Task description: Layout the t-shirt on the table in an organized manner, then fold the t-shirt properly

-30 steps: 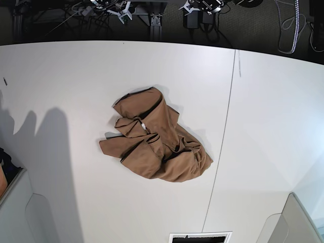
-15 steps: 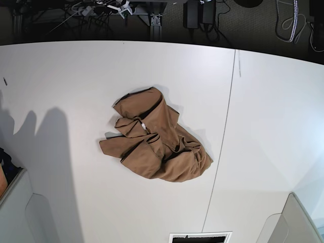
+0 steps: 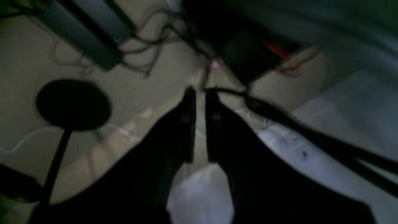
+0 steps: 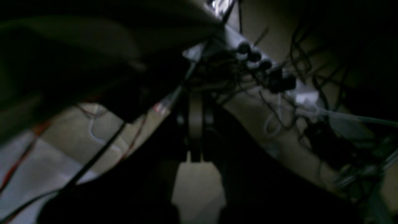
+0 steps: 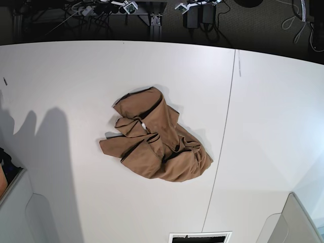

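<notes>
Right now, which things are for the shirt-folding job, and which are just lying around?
For the job:
- t-shirt, crumpled
- table

Just lying about:
- cables past the table's far edge
- dark round base on the floor

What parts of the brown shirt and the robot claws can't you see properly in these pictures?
- Base view: the t-shirt lies crumpled on the table; its own folds hide sleeves and underside.
- Base view: both claws' fingers are out of frame, past the top edge.
- Left wrist view: left claw dark, blurred.
- Right wrist view: right claw nearly black; no shirt visible.
</notes>
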Controlling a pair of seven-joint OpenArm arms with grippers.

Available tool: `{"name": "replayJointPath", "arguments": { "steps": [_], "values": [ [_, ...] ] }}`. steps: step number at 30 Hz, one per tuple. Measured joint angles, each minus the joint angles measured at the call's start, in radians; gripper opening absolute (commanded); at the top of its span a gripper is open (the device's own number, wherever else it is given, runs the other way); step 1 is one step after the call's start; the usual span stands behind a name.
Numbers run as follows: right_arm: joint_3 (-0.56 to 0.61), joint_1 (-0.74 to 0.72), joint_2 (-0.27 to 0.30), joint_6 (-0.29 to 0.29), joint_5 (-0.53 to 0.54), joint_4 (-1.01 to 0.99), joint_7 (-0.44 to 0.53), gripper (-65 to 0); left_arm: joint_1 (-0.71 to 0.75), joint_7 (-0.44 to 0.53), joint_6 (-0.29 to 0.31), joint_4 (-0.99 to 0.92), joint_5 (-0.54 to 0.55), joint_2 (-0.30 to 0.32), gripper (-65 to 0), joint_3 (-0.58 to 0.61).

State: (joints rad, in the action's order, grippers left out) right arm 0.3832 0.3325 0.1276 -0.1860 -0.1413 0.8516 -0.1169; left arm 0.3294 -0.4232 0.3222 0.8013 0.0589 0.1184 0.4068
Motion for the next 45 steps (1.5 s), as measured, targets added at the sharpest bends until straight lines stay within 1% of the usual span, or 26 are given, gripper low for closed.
{"name": "replayJointPath", "arguments": {
  "steps": [3,6,8,10,12,15,18,21,23,25,26,29,30,32,34,36,38,41,42,44,45],
  "values": [
    [0.000,0.065,0.044,0.003,0.001,0.162,-0.010,-65.0,0.059,-0.016,-0.002,0.125,0.001,0.037,-58.4,-0.077],
    [0.000,0.134,0.098,0.002,0.002,0.328,-0.017,-65.0,0.129,-0.026,0.003,0.266,0.000,0.072,-52.5,-0.142],
    [0.000,0.173,0.139,0.003,0.001,0.439,-0.041,-65.0,0.172,-0.035,0.042,0.370,0.007,0.097,-49.6,-0.180],
    [0.000,0.212,0.180,0.004,0.003,0.557,-0.061,-65.0,0.215,-0.050,0.087,0.484,0.008,0.119,-49.6,-0.218],
    [0.001,0.249,0.220,0.001,0.002,0.676,-0.093,-65.0,0.258,-0.079,0.116,0.603,0.019,0.145,-49.6,-0.259],
    [0.002,0.286,0.275,0.000,0.005,0.845,-0.094,-65.0,0.308,-0.167,0.134,0.778,0.109,0.193,-49.6,-0.313],
    [0.001,0.283,0.313,-0.001,0.007,0.982,-0.097,-65.0,0.345,-0.250,0.134,0.930,0.182,0.251,-49.6,-0.356],
    [0.002,0.240,0.327,0.015,0.020,1.073,-0.097,-65.0,0.373,-0.262,0.135,1.046,0.216,0.299,-49.6,-0.393],
    [0.003,0.187,0.327,0.034,0.078,1.099,-0.098,-65.0,0.384,-0.264,0.135,1.093,0.232,0.325,-49.6,-0.413],
    [0.004,0.109,0.325,0.040,0.143,1.095,-0.102,-65.0,0.382,-0.264,0.135,1.117,0.249,0.342,-49.6,-0.425],
    [0.004,0.068,0.321,0.044,0.157,1.090,-0.105,-65.0,0.380,-0.256,0.135,1.125,0.250,0.347,-49.6,-0.428],
    [0.003,-0.056,0.282,0.045,0.190,1.059,-0.102,-65.0,0.352,-0.238,0.135,1.135,0.255,0.344,-49.2,-0.431],
    [0.003,-0.092,0.262,0.045,0.210,1.044,-0.115,-65.0,0.335,-0.239,0.135,1.135,0.266,0.342,-47.2,-0.430],
    [0.003,-0.155,0.214,0.045,0.238,1.001,-0.156,-65.0,0.294,-0.289,0.159,1.133,0.276,0.345,-41.2,-0.426],
    [0.003,-0.217,0.154,0.044,0.237,0.940,-0.177,-65.0,0.264,-0.321,0.179,1.126,0.286,0.344,-35.5,-0.421],
    [0.003,-0.273,0.092,0.044,0.228,0.862,-0.174,-64.4,0.219,-0.395,0.199,1.120,0.313,0.344,-34.7,-0.417],
    [0.003,-0.324,0.033,0.045,0.204,0.777,-0.178,-58.7,0.182,-0.451,0.207,1.113,0.355,0.351,-34.7,-0.407],
    [0.003,-0.389,-0.035,0.047,0.168,0.675,-0.177,-45.6,0.118,-0.522,0.238,1.109,0.389,0.361,-34.7,-0.361],
    [0.003,-0.409,-0.055,0.047,0.160,0.646,-0.177,-41.7,0.095,-0.523,0.253,1.106,0.398,0.362,-34.7,-0.332],
    [0.003,-0.449,-0.088,0.048,0.149,0.595,-0.179,-37.3,0.041,-0.559,0.270,1.090,0.432,0.361,-34.7,-0.272],
    [0.003,-0.465,-0.100,0.049,0.142,0.581,-0.178,-37.0,0.006,-0.580,0.290,1.076,0.453,0.360,-34.7,-0.240]
  ]
}}
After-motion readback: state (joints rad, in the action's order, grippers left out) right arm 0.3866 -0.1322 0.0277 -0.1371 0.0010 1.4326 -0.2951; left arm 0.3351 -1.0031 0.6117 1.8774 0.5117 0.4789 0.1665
